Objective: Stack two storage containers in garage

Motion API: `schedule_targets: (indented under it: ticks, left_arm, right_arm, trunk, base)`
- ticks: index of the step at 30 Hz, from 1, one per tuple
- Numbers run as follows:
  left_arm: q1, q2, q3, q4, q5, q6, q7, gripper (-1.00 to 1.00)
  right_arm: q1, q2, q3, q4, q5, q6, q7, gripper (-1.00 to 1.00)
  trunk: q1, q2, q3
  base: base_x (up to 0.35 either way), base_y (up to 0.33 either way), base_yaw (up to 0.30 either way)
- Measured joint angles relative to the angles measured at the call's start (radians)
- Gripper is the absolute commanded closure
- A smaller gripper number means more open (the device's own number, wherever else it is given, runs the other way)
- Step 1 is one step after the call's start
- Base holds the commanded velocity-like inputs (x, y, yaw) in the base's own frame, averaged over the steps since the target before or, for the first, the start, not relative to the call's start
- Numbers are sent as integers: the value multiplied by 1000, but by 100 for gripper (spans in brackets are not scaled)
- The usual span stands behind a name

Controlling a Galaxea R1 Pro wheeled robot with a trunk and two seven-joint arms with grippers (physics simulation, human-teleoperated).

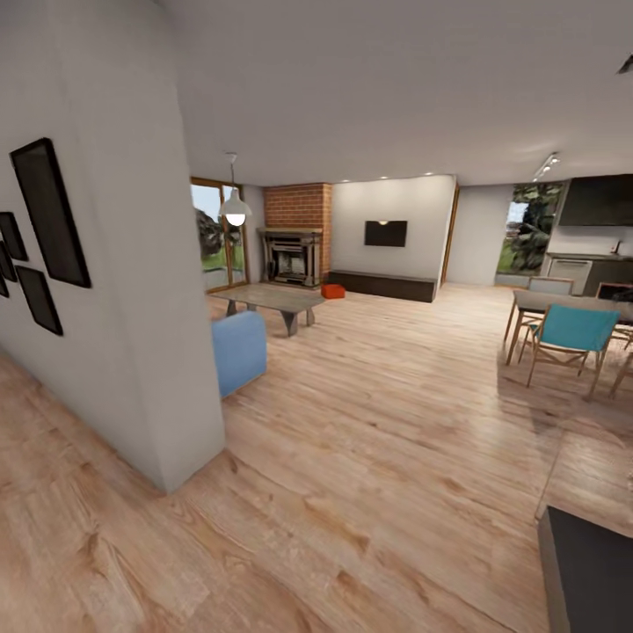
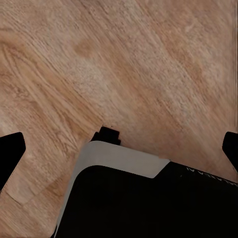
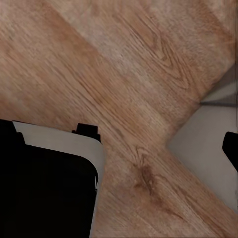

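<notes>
- While head cam faces the living room [image 1: 352,352], one storage container [image 1: 332,291] sits on the wood floor [image 1: 369,422] far off, beside the brick fireplace [image 1: 294,242].
- Left gripper [image 2: 121,148]: fingers [image 2: 11,148] spread apart, nothing between, above floor.
- Right gripper [image 3: 119,144]: fingertips likewise apart, empty.

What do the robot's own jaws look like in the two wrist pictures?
On the left gripper, plain black fingertips show at both picture edges, blunt and angular. The right gripper has matching black fingertips. No cables or markings are visible on them.
</notes>
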Motion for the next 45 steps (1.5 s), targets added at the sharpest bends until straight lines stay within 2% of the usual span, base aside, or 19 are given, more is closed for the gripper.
schedule_targets:
  ticks: [26,40,45]
  left_arm:
    - [0,1,0,0,0,1,0,-100]
    - [0,1,0,0,0,1,1,-100]
    - [0,1,0,0,0,0,1,-100]
  right_arm:
    - [0,-1,2,0,0,-1,2,-100]
    - [0,-2,2,0,1,0,2,-100]
    - [0,-2,2,0,1,0,2,-100]
  trunk:
    - [0,0,0]
    - [0,0,0]
    - [0,0,0]
  base:
    - [323,0,-32]
    - [323,0,-235]
    - [323,0,-42]
